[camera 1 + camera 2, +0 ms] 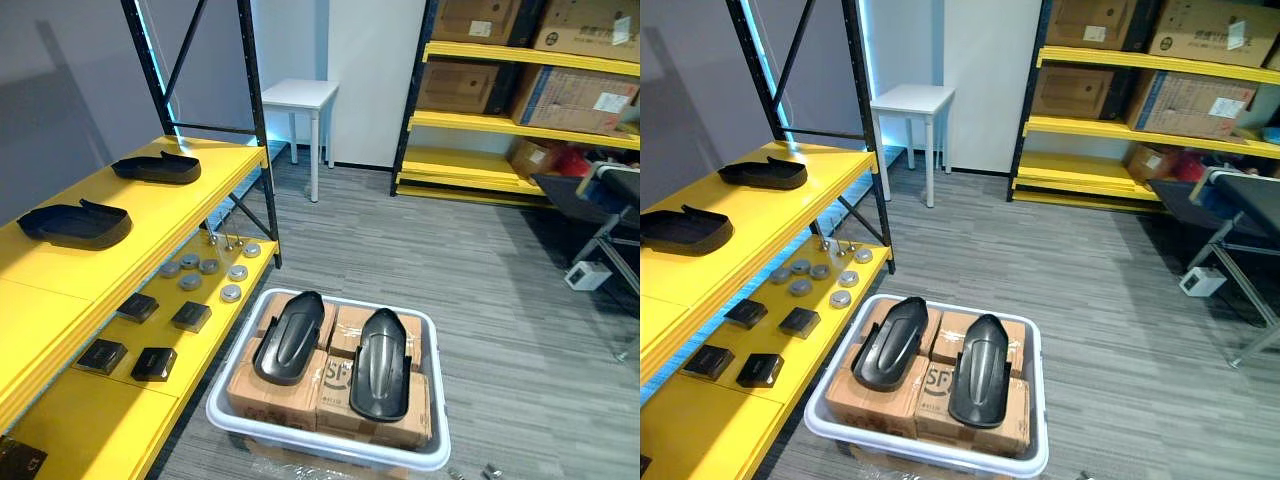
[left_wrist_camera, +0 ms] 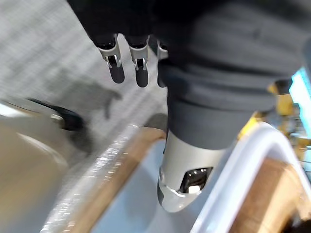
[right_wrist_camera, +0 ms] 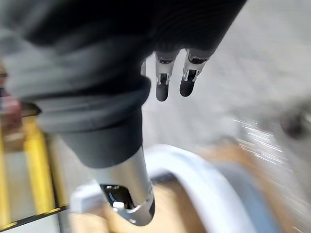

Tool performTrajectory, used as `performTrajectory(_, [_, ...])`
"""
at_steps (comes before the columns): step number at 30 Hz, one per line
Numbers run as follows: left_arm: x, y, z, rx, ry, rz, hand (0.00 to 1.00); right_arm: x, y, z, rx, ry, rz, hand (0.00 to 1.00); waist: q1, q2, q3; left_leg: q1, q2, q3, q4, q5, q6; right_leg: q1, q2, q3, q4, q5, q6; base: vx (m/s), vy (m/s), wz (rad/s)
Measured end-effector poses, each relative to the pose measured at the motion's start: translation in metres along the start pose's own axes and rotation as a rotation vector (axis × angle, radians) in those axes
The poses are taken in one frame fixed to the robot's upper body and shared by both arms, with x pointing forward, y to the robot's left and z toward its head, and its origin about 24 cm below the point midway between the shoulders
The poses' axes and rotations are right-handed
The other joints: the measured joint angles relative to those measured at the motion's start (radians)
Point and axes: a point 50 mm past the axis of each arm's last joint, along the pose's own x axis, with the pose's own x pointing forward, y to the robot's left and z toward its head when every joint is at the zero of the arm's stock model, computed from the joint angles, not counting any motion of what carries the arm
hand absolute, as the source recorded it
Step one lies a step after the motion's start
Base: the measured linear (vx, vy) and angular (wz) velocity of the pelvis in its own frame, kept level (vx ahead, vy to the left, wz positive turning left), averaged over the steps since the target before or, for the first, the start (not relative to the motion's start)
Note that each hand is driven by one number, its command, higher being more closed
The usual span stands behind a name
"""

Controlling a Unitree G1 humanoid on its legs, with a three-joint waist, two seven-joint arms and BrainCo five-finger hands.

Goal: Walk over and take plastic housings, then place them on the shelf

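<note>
The left hand (image 2: 115, 65) hung with fingers (image 2: 141, 73) straight and slightly apart, holding nothing. The right hand (image 3: 163, 85) hung likewise, its fingers (image 3: 189, 80) loose and empty. Clear of both, two black plastic housings (image 1: 291, 337) lay side by side on cardboard boxes (image 1: 285, 398) in a white tub (image 1: 330, 447), whose rim showed just beyond the thumbs. Two more housings (image 1: 157, 168) sat on the yellow shelf (image 1: 150, 210), well apart from the fingers.

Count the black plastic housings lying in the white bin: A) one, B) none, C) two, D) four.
C: the left housing and the right housing lie side by side on the cardboard boxes inside the white bin.
</note>
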Motion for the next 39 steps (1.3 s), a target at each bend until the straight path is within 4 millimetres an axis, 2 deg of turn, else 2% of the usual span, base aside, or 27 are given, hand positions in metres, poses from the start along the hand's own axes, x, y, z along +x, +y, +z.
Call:
performTrajectory(2, [-0.003, -0.008, -0.010, 0.011, 0.024, -0.021, 0.00, 0.000, 0.007, 0.024, -0.057, -0.113, 0.022, 0.00, -0.005, 0.021, 0.002, 0.009, 0.037, -0.002, -0.055, 0.013, -0.029, -0.001, 0.038, -0.011, -0.033, 0.008, -0.012, 0.15, -0.221, -0.07])
performTrajectory(4, [-0.002, -0.012, -0.005, 0.014, 0.005, -0.033, 0.00, -0.001, 0.013, 0.037, -0.093, -0.178, 0.028, 0.00, -0.002, 0.025, 0.011, 0.010, 0.051, -0.003, -0.089, 0.023, -0.044, -0.001, 0.054, -0.015, -0.062, 0.017, -0.025, 0.08, -0.100, 0.02])
performTrajectory(7, [0.000, -0.020, 0.005, 0.040, -0.036, -0.064, 0.00, -0.001, 0.032, 0.066, -0.116, -0.301, 0.060, 0.00, 0.001, 0.032, 0.073, -0.019, 0.045, -0.003, -0.090, 0.029, -0.040, -0.015, 0.050, -0.013, -0.098, 0.043, -0.025, 0.01, 0.031, 0.00])
performTrajectory(8, [0.001, -0.024, 0.011, 0.049, -0.050, -0.074, 0.00, -0.002, 0.042, 0.079, -0.126, -0.357, 0.073, 0.00, 0.001, 0.036, 0.092, -0.057, 0.035, -0.005, -0.077, 0.032, -0.035, -0.040, 0.041, -0.013, -0.113, 0.055, -0.021, -0.04, 0.101, 0.05])
performTrajectory(9, [0.003, -0.033, 0.020, 0.061, -0.081, -0.092, 0.00, -0.003, 0.056, 0.097, -0.118, -0.428, 0.093, 0.00, 0.004, 0.042, 0.138, -0.096, 0.023, -0.013, -0.055, 0.034, -0.032, -0.055, 0.032, -0.015, -0.138, 0.080, -0.013, -0.04, 0.104, 0.07])
performTrajectory(10, [0.003, -0.036, 0.024, 0.067, -0.095, -0.098, 0.00, -0.003, 0.061, 0.105, -0.113, -0.454, 0.100, 0.00, 0.008, 0.044, 0.156, -0.110, 0.018, -0.013, -0.046, 0.034, -0.031, -0.062, 0.028, -0.014, -0.146, 0.088, -0.012, -0.10, 0.124, 0.07])
performTrajectory(11, [0.004, -0.043, 0.033, 0.077, -0.120, -0.114, 0.00, -0.003, 0.073, 0.120, -0.100, -0.503, 0.116, 0.00, 0.014, 0.051, 0.186, -0.148, 0.011, -0.017, -0.024, 0.034, -0.030, -0.080, 0.020, -0.013, -0.164, 0.109, -0.008, -0.10, 0.084, 0.01])
performTrajectory(13, [0.005, -0.052, 0.041, 0.100, -0.145, -0.139, 0.00, -0.004, 0.087, 0.136, -0.099, -0.559, 0.130, 0.00, 0.024, 0.060, 0.214, -0.184, 0.001, -0.023, -0.008, 0.034, -0.024, -0.097, 0.012, -0.013, -0.186, 0.130, -0.006, -0.11, 0.091, 0.03])
performTrajectory(15, [0.005, -0.065, 0.054, 0.127, -0.198, -0.176, 0.00, -0.009, 0.112, 0.171, -0.070, -0.666, 0.171, 0.00, 0.029, 0.083, 0.271, -0.233, -0.011, -0.030, 0.029, 0.027, -0.009, -0.119, 0.002, -0.012, -0.205, 0.156, 0.003, -0.16, 0.118, 0.06])
performTrajectory(19, [0.004, -0.075, 0.064, 0.159, -0.234, -0.200, 0.00, -0.014, 0.123, 0.196, -0.047, -0.746, 0.171, 0.00, 0.035, 0.099, 0.303, -0.289, -0.022, -0.032, 0.059, 0.024, 0.002, -0.160, -0.008, -0.010, -0.204, 0.169, 0.006, -0.11, 0.072, 0.01])
performTrajectory(23, [0.004, -0.084, 0.072, 0.201, -0.265, -0.229, 0.00, -0.011, 0.124, 0.217, -0.042, -0.796, 0.133, 0.00, 0.036, 0.108, 0.320, -0.337, -0.027, -0.035, 0.088, 0.020, 0.008, -0.195, -0.013, -0.009, -0.202, 0.178, 0.010, -0.06, 0.050, 0.01])
performTrajectory(26, [0.003, -0.091, 0.077, 0.227, -0.284, -0.249, 0.00, -0.007, 0.130, 0.238, -0.048, -0.822, 0.111, 0.00, 0.036, 0.126, 0.329, -0.381, -0.028, -0.041, 0.112, 0.019, 0.010, -0.234, -0.013, -0.009, -0.185, 0.179, 0.010, -0.05, 0.024, 0.02])
performTrajectory(27, [0.002, -0.097, 0.080, 0.247, -0.294, -0.266, 0.00, -0.002, 0.133, 0.250, -0.060, -0.823, 0.087, 0.00, 0.043, 0.141, 0.336, -0.401, -0.028, -0.045, 0.121, 0.020, 0.011, -0.256, -0.013, -0.009, -0.172, 0.179, 0.010, -0.07, 0.024, 0.02])
performTrajectory(28, [0.002, -0.099, 0.081, 0.245, -0.298, -0.267, 0.00, 0.000, 0.135, 0.256, -0.070, -0.818, 0.072, 1.00, 0.047, 0.145, 0.338, -0.407, -0.028, -0.046, 0.124, 0.020, 0.011, -0.262, -0.013, -0.009, -0.170, 0.179, 0.010, -0.09, 0.026, 0.00])
performTrajectory(30, [0.001, -0.103, 0.081, 0.217, -0.294, -0.270, 0.00, 0.004, 0.144, 0.276, -0.108, -0.797, 0.038, 1.00, 0.055, 0.157, 0.342, -0.431, -0.026, -0.048, 0.138, 0.020, 0.011, -0.286, -0.010, -0.008, -0.156, 0.180, 0.010, -0.06, 0.012, -0.01])
performTrajectory(31, [0.002, -0.103, 0.082, 0.217, -0.294, -0.270, 0.00, 0.004, 0.144, 0.277, -0.109, -0.793, 0.034, 1.00, 0.057, 0.157, 0.342, -0.433, -0.025, -0.047, 0.139, 0.020, 0.011, -0.288, -0.010, -0.008, -0.155, 0.180, 0.010, -0.05, 0.005, -0.02])
performTrajectory(33, [0.002, -0.107, 0.083, 0.202, -0.291, -0.269, 0.00, 0.011, 0.137, 0.293, -0.114, -0.771, -0.031, 1.00, 0.073, 0.161, 0.344, -0.441, -0.024, -0.051, 0.147, 0.020, 0.011, -0.292, -0.008, -0.009, -0.153, 0.182, 0.008, -0.04, 0.007, 0.01])
performTrajectory(39, [0.002, -0.109, 0.085, 0.171, -0.289, -0.267, 0.00, 0.024, 0.122, 0.331, -0.222, -0.738, -0.071, 1.00, 0.074, 0.167, 0.346, -0.471, -0.025, -0.060, 0.167, 0.023, 0.015, -0.311, -0.008, -0.013, -0.145, 0.188, 0.006, -0.04, 0.015, 0.03])
